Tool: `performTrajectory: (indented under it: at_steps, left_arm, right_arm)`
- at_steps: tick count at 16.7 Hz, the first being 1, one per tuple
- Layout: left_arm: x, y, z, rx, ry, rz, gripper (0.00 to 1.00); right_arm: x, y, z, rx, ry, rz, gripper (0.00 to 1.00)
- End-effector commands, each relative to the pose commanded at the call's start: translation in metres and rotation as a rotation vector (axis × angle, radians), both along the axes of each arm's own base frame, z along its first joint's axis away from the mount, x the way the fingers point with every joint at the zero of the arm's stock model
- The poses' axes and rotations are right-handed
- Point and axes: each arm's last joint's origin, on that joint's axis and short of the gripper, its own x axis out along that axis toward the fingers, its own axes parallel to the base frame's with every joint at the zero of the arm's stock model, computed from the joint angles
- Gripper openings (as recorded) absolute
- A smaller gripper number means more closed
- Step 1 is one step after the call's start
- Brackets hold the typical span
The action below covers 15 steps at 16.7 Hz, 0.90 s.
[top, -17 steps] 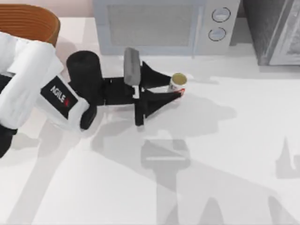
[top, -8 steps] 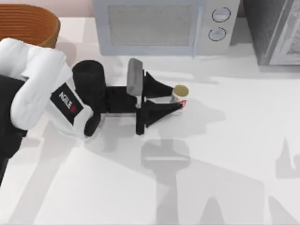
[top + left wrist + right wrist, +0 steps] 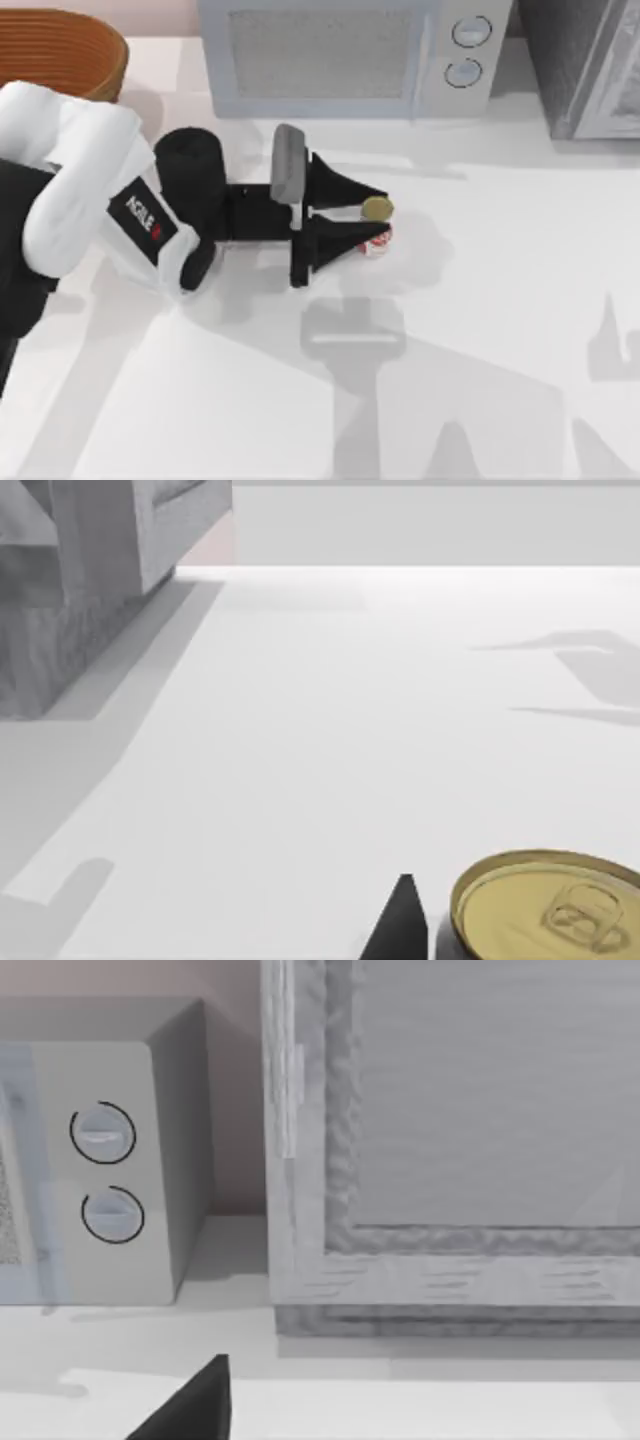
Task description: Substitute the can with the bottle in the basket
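My left gripper grips the can between its 2 fingers near table centre, just at 6 o'clock of the microwave. The basket sits at 10 o'clock. Step: can release. Next move should be letting go cleanly.

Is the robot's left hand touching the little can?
Touching. In the top view the left hand has its two black fingers pressed against both sides of the can, with no gap showing.
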Motion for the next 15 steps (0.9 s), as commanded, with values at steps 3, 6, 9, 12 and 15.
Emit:
performTrajectory:
  at_steps: [3, 6, 9, 12, 15]
  left_arm:
    - [0.0000, 0.0000, 0.0000, 0.000, 0.000, 0.000, 0.83]
    - [0.0000, 0.0000, 0.0000, 0.000, 0.000, 0.000, 1.00]
    - [0.0000, 0.0000, 0.0000, 0.000, 0.000, 0.000, 1.00]
    - [0.0000, 0.0000, 0.0000, 0.000, 0.000, 0.000, 1.00]
    - [0.0007, 0.0016, -0.0001, 0.000, 0.000, 0.004, 1.00]
  right_arm:
    - [0.0000, 0.0000, 0.0000, 0.000, 0.000, 0.000, 1.00]
    - [0.0000, 0.0000, 0.0000, 0.000, 0.000, 0.000, 1.00]
    - [0.0000, 0.0000, 0.0000, 0.000, 0.000, 0.000, 1.00]
    - [0.0000, 0.0000, 0.0000, 0.000, 0.000, 0.000, 1.00]
    - [0.0000, 0.0000, 0.0000, 0.000, 0.000, 0.000, 1.00]
